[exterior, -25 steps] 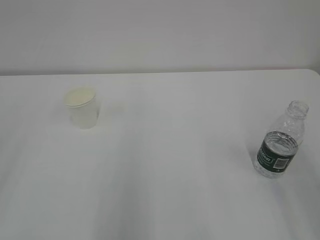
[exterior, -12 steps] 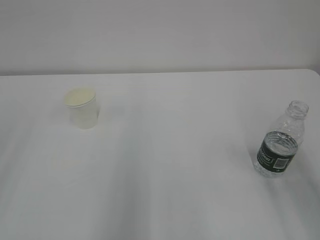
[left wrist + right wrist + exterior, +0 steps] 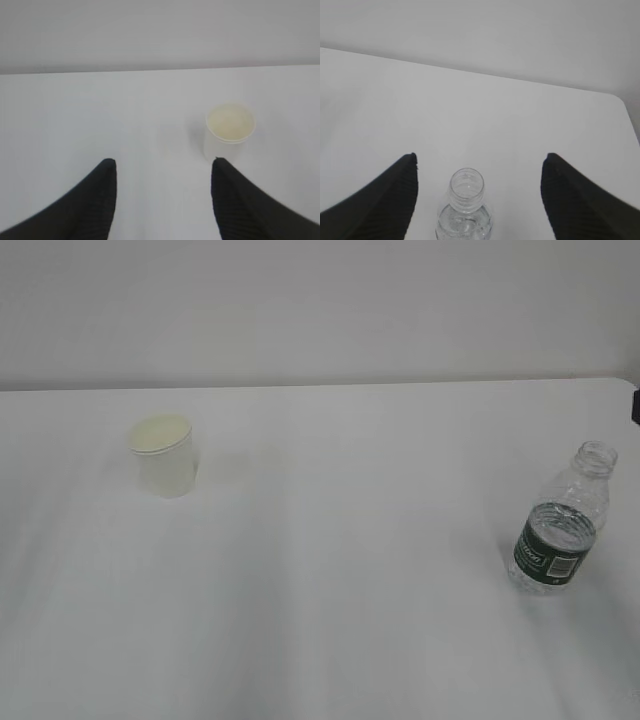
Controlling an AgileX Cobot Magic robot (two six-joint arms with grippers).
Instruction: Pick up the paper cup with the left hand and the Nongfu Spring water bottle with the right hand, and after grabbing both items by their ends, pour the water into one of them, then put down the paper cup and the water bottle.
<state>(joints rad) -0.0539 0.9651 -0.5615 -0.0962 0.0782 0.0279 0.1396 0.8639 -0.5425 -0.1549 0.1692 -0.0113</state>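
The white paper cup (image 3: pixel 162 455) stands upright at the left of the table, cream inside. In the left wrist view the paper cup (image 3: pixel 230 131) sits ahead and to the right of my left gripper (image 3: pixel 162 169), which is open and empty, its right fingertip just short of the cup's base. The uncapped Nongfu Spring water bottle (image 3: pixel 560 530), with a dark green label, stands upright at the right, water (image 3: pixel 556 523) filling its lower part. Seen from the right wrist, the bottle (image 3: pixel 466 200) stands between the fingers of my open right gripper (image 3: pixel 480 159), left of centre and untouched.
The white table (image 3: pixel 330 600) meets a plain pale wall at the back. Its rounded far right corner (image 3: pixel 621 102) lies well behind the bottle and to its right. A small dark part (image 3: pixel 636 405) shows at the right edge of the exterior view.
A small dark part has come into the exterior view at its right edge. The cup and the bottle have not moved.
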